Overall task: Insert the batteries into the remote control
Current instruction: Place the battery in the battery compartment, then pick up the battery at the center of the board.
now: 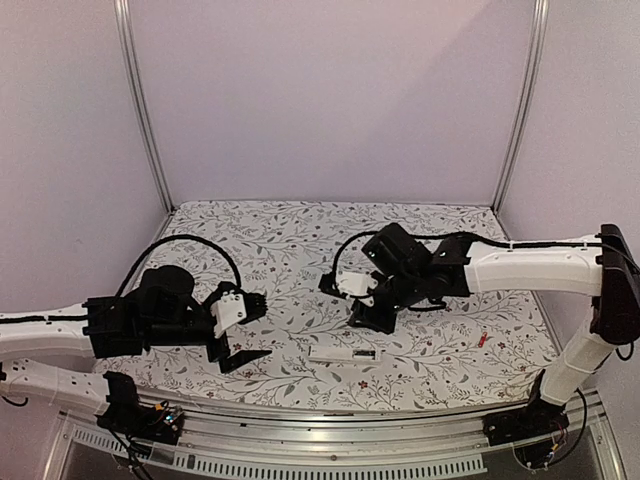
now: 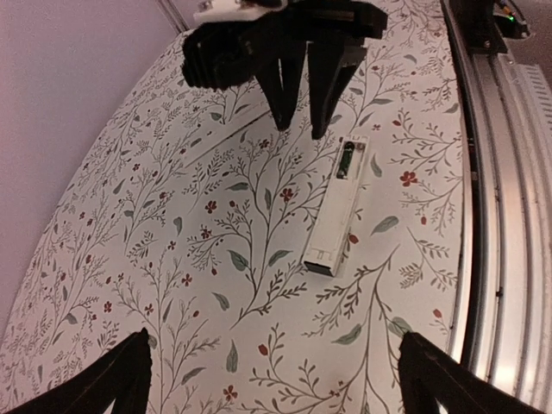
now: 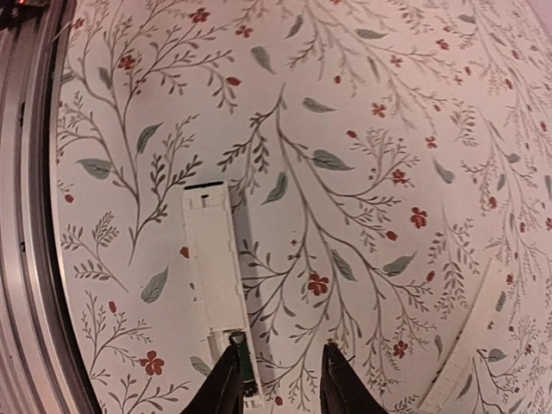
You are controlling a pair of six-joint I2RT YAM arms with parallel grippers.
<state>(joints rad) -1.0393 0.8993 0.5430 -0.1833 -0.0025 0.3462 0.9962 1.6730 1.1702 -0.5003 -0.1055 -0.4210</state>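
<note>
The white remote control (image 1: 345, 352) lies on the floral cloth near the front edge, back side up, with its battery bay uncovered. A dark battery (image 3: 245, 369) sits in that bay at the remote control's (image 3: 212, 259) right end, also visible as the dark battery (image 2: 345, 160) in the left wrist view. My right gripper (image 3: 280, 386) hovers over that end, open, both fingertips well above the battery and bare cloth between the jaws. A red battery (image 1: 481, 340) lies alone on the cloth to the right. My left gripper (image 2: 285, 384) stands wide open and holds nothing, left of the remote control (image 2: 335, 211).
A thin white cover strip (image 3: 470, 362) lies on the cloth beyond the right gripper. The metal rail (image 2: 509, 216) of the table's front edge runs close alongside the remote. Purple walls enclose the back and sides.
</note>
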